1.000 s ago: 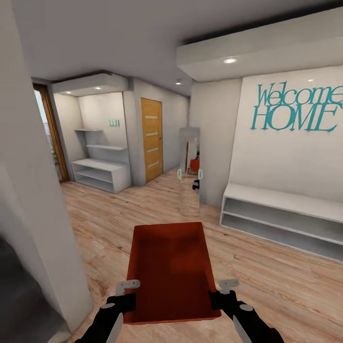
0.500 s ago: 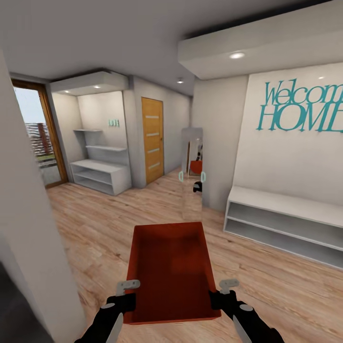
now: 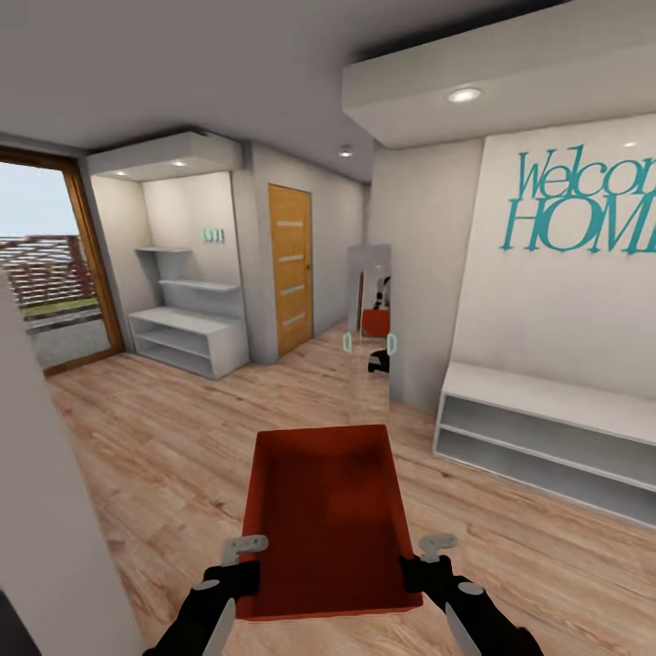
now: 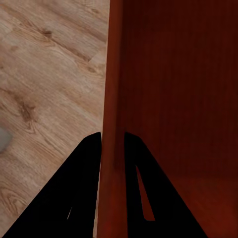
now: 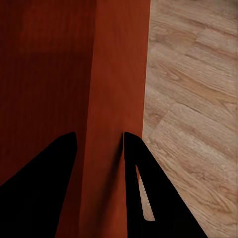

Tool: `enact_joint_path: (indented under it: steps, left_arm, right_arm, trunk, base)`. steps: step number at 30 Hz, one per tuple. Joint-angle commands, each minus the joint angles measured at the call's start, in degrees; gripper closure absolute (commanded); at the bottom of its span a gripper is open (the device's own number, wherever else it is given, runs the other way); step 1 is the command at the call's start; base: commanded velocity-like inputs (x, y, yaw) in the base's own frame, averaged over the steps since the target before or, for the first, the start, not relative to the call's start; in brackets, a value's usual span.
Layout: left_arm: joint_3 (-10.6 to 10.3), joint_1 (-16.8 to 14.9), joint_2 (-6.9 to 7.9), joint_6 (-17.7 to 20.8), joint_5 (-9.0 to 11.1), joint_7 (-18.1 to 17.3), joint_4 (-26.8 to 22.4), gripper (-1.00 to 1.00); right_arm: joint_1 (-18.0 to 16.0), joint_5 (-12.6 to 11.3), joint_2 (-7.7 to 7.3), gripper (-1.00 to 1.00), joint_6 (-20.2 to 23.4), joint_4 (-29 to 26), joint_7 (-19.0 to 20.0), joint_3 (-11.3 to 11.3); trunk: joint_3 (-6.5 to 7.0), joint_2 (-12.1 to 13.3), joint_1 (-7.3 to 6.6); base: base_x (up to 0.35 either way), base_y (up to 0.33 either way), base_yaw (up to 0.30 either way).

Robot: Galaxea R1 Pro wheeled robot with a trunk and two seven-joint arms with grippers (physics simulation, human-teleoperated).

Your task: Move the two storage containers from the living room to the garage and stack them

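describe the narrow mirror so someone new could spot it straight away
Start at the white wall with teal Welcome HOME lettering. Just left of it, at the wall's corner, a tall narrow mirror stands on the wood floor. Unlike the orange door farther left, it reflects the red storage container.

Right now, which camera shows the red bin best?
The head view: there the whole bin shows, open top and all four walls, held between the left gripper and right gripper. Each wrist view shows just one thin wall, pinched between black fingers, above the wood floor.
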Motion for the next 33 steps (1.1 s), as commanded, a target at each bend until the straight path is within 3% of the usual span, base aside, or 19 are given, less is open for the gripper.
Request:
enact_joint_path:
  steps: [1,27,33]
  left_arm:
    - [0.2,0.0,0.02,0.0,-1.6,0.8,-0.2,1.00]
    - [0.2,0.0,-0.05,0.0,-1.7,0.9,-0.2,1.00]
    - [0.2,0.0,-0.05,0.0,-1.7,0.9,-0.2,1.00]
  right_arm:
    - [0.0,-0.5,0.28,1.00,0.3,0.0,2.7,-0.4]
    - [0.0,-0.6,0.28,1.00,0.3,0.0,2.7,-0.4]
    - [0.0,-0.6,0.28,1.00,0.3,0.0,2.7,-0.4]
  trunk:
    - [-0.02,0.0,0.05]
    - [-0.02,0.0,0.05]
    - [-0.02,0.0,0.05]
  base:
    - [0.325,0.000,0.000]
    - [0.326,0.000,0.001]
    - [0.325,0.000,0.199]
